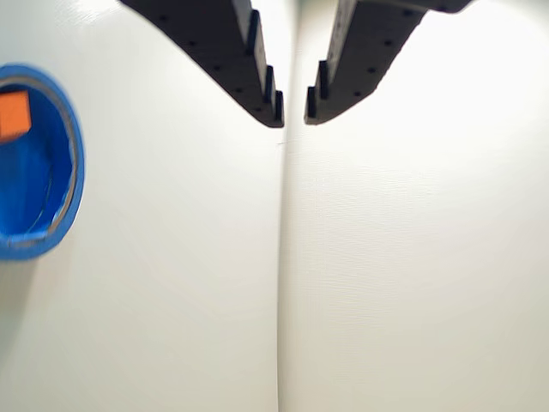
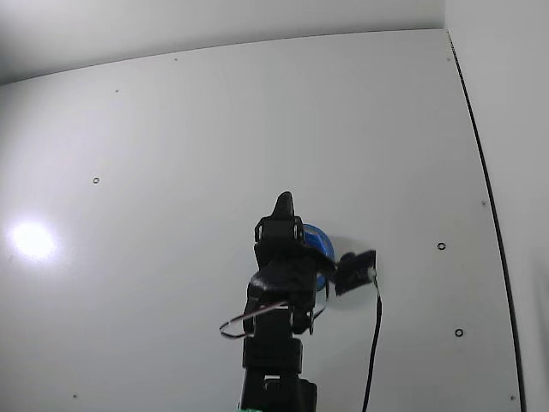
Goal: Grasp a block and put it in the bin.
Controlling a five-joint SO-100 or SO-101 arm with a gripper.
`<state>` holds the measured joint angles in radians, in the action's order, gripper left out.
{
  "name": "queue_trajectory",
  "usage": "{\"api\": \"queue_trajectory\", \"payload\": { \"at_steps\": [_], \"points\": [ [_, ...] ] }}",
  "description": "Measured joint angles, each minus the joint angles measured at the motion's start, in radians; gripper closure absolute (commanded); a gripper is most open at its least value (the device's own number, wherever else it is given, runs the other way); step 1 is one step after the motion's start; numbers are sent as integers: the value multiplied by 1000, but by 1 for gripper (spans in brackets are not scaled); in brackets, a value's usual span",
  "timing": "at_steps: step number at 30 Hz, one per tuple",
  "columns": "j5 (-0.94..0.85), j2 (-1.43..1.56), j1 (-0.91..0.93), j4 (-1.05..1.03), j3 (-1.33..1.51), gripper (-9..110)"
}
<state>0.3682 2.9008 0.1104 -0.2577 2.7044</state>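
In the wrist view the blue bin (image 1: 69, 172) sits at the left edge, cut off by the frame. The block (image 1: 13, 116), an orange-pink cube, lies inside it against the blue floor. My gripper (image 1: 293, 116) comes in from the top with its black fingers (image 1: 257, 77) drawn almost together, a thin gap at the tips and nothing between them. It hovers over bare white table, to the right of the bin. In the fixed view the arm hides most of the bin (image 2: 319, 243), and the gripper (image 2: 283, 204) points up the picture. The block is hidden there.
The white table (image 2: 171, 129) spreads wide around the arm, with a few small screw holes. A seam (image 1: 280, 283) runs down the wrist view under the gripper. A dark joint line (image 2: 480, 172) marks the table's right edge. A black cable (image 2: 376, 343) hangs by the arm.
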Motion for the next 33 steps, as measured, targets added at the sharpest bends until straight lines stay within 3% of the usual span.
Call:
{"api": "queue_trajectory", "payload": {
  "at_steps": [10,25,33],
  "points": [
    [-115,160,0,-5,433,102],
    [-144,160,-51,-347,469,101],
    [-144,160,-57,-383,448,101]
  ]
}}
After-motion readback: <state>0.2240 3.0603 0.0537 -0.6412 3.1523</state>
